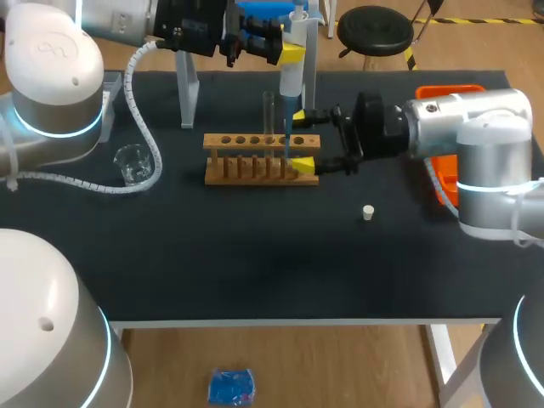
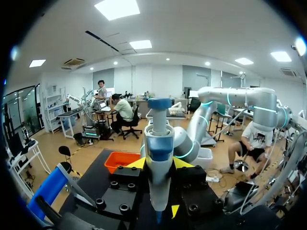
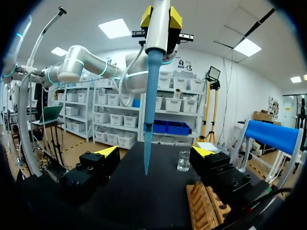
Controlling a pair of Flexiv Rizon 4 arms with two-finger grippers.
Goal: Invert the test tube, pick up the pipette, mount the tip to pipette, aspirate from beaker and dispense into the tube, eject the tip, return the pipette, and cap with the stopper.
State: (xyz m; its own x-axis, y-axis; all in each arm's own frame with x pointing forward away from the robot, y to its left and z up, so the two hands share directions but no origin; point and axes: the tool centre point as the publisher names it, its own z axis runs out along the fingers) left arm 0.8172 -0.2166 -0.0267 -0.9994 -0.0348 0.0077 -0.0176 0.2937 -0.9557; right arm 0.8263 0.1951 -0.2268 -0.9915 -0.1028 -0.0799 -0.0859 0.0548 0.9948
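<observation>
You have plenty of bare table (image 1: 255,255) in front of the rack (image 1: 246,178), right out to the near edge; only the stopper (image 1: 368,212) sits there, well apart from the rack, toward your right arm. The beaker (image 1: 132,163) stands near the left edge beside your left arm's cable, and the orange tray (image 1: 450,89) is at the far right corner. The crowded spot is the rack's right end.

Your left gripper (image 1: 287,51) is clamped on the pipette (image 1: 291,81), a yellow tip on each side of its body, above the rack's right end. The pipette's long axis is vertical, plunger up, and the blue tip (image 3: 149,110) points straight down, its end hanging free.

Your right gripper (image 1: 302,140) has its fingers spread wide with nothing gripped; in its wrist view the blue tip hangs ahead of and between them. The test tube (image 1: 269,110) stands upright in the rack, just beside the pipette.
</observation>
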